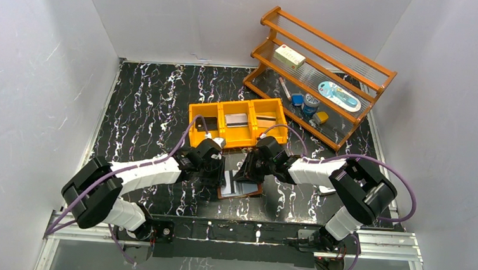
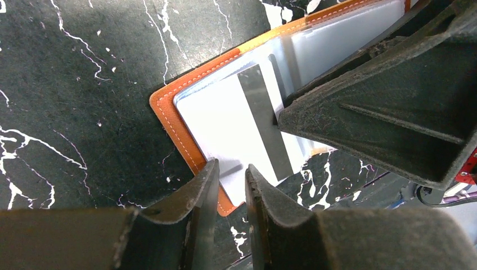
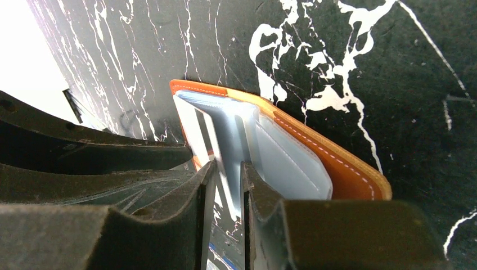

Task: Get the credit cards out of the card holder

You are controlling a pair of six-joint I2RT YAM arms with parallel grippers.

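The top view shows the card holder (image 1: 240, 189) lying open on the table (image 1: 149, 103), just in front of the orange bin (image 1: 236, 137). It sits between the left gripper (image 1: 216, 175) and the right gripper (image 1: 245, 173), which crowd in from either side. A wooden rack (image 1: 356, 54) stands well apart at the back right.

The left wrist view shows the credit card (image 2: 225, 129). It is pale with a grey stripe and lies flat in the holder's open leaf. The left gripper's fingers are nearly together over that leaf's near edge, but I cannot tell whether they pinch anything.

Only the right wrist view shows a plastic sleeve (image 3: 230, 152) standing up from the holder, with the right gripper's fingers closed on it.

The holder's leather border shows bare table beyond it on the outer sides. Between the two grippers there is almost no room.
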